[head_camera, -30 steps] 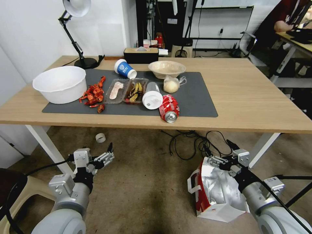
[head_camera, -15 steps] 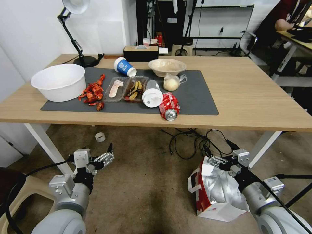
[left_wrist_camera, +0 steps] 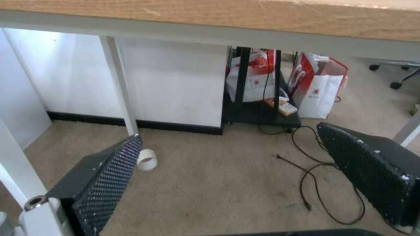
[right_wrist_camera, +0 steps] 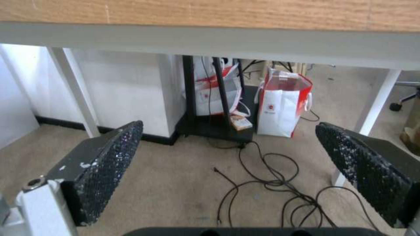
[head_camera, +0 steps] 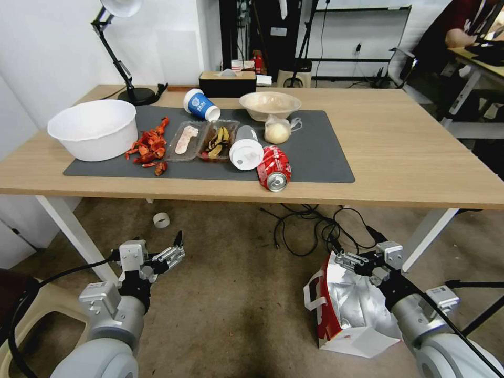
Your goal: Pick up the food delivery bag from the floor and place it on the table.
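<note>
Our large white paper food delivery bag with red side panels and silver foil lining (head_camera: 350, 304) stands on the worn brownish carpet floor (head_camera: 236, 294), mouth gaping upward, directly beneath our right claw (head_camera: 350, 260). That claw hovers at the bag's upper rim with its two black studded pads spread wide, holding nothing; we judge it is poised there to close on the rim or a white flat handle. Our left claw (head_camera: 176, 251) hangs well away on the other side, pads equally apart and empty, likely just waiting. Ahead of and above both claws stretches the light-wood tabletop on white legs (head_camera: 409, 152), its bare stretch beyond the right claw seeming the natural landing spot. On its dark grey mat (head_camera: 320, 157) we count one white tub, two paper cups and one crushed red can (head_camera: 273, 169).
</note>
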Controlling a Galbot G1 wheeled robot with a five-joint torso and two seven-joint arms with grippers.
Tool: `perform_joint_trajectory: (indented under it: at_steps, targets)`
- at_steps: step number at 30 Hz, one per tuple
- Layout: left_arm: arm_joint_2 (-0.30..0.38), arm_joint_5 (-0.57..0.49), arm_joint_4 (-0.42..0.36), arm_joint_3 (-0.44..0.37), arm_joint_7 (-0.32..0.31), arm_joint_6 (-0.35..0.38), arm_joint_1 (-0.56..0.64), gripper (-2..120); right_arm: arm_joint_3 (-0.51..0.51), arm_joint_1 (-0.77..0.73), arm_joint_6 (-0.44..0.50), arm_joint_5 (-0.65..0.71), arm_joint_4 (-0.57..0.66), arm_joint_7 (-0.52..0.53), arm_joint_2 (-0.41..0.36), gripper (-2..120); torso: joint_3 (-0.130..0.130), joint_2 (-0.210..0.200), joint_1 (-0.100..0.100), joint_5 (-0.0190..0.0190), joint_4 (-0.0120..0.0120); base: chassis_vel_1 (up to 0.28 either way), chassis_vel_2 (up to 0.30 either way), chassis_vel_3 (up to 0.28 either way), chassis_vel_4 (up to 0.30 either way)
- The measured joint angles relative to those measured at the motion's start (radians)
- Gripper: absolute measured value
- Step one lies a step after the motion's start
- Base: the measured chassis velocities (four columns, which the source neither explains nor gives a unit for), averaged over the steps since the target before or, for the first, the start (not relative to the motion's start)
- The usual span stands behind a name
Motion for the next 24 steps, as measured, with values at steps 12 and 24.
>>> perform_joint_trajectory:
  at_steps: [12, 24]
  targets:
    - [0.002, -0.001, 0.001, -0.001, 0.000, 0.000, -0.002, 100, 0.000, 0.001, 0.001, 0.000, -0.003, 0.000, 0.001, 100, -0.015, -0.025, -0.010, 0.0000, 0.0000, 0.000, 0.000, 0.000, 0.000]
    - [0.000, -0.001, 0.001, -0.002, 0.002, -0.003, -0.001, 100, 0.000, 0.000, 0.005, 0.000, -0.005, 0.000, 0.002, 100, -0.029, -0.048, -0.018, 0.0000, 0.0000, 0.000, 0.000, 0.000, 0.000]
